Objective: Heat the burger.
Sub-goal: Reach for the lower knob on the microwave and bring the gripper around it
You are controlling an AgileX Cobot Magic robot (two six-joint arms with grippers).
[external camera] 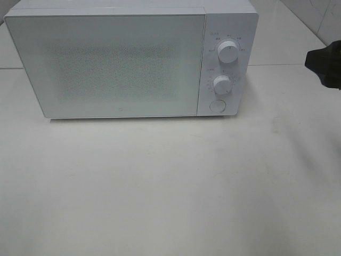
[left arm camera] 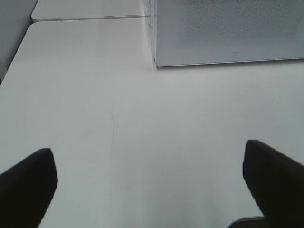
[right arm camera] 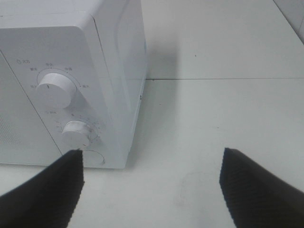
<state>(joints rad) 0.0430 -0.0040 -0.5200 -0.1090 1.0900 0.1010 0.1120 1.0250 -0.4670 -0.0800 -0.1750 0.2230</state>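
Both hands released, holding nothing: left hand (left arm camera: 148, 152) above the worktop (external camera: 170, 186), right hand (right arm camera: 152, 156) near the microwave (external camera: 229, 21) controls. Door (external camera: 106, 64) shut. Burger not visible; I'd guess inside. Next I need a pinch on the timer dial (right arm camera: 76, 133).

White table (external camera: 160, 186), closed white microwave (external camera: 106, 64) on it

Bright, even, washed-out light; a soft shadow lies under the microwave (external camera: 106, 64) and beside it. Wrist views are slightly blurred.
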